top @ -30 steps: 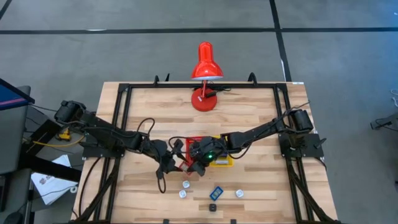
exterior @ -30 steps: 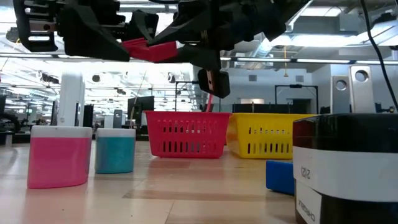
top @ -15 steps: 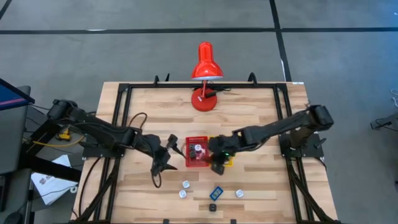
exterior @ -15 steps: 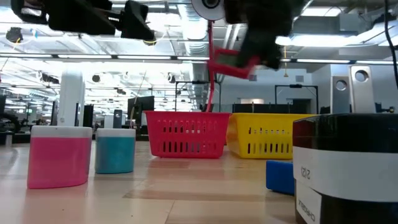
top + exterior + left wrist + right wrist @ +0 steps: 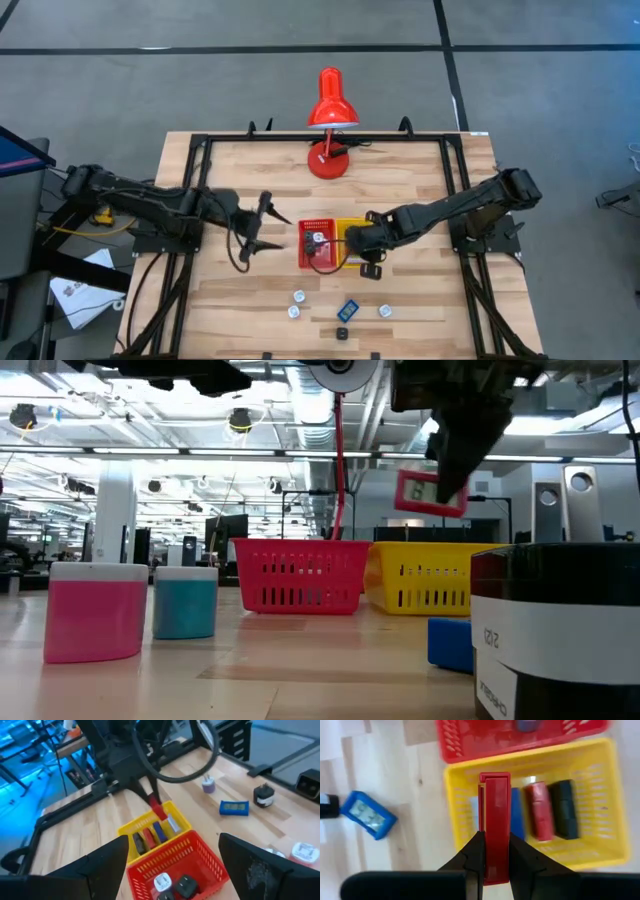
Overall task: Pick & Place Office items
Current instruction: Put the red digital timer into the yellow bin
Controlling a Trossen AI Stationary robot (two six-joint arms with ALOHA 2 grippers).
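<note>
My right gripper (image 5: pixel 495 839) is shut on a flat red rectangle (image 5: pixel 495 805) and hangs over the yellow tray (image 5: pixel 615 795), which holds blue, red and black rectangles lying side by side. The low view shows the red piece (image 5: pixel 428 493) in the air above the trays, with a small grey window on its face. The red tray (image 5: pixel 200 855) beside it holds white and black knob-like pieces. My left gripper (image 5: pixel 268 226) is open and empty, left of the red tray (image 5: pixel 318 246), well above the table. My right gripper pinches the red rectangle between its two fingers (image 5: pixel 476 854) at one end (image 5: pixel 495 865), on its two broad flat faces. The fingers come from above, pointing down, across its length. The piece is lifted clear and hangs below the fingers over the yellow tray.
Near the table's near edge lie white knob pieces (image 5: pixel 298 296), a blue rectangle (image 5: pixel 348 309) and a black piece (image 5: pixel 342 333). The red desk lamp (image 5: pixel 330 110) stands at the far edge. Black frame rails run along both sides.
The two grippers were close together at the red tray with the red rectangle between them. My left gripper has drawn back toward the table's left edge, empty. My right gripper has carried the rectangle rightward to above the yellow tray, and the piece has turned from level to hanging upright.
</note>
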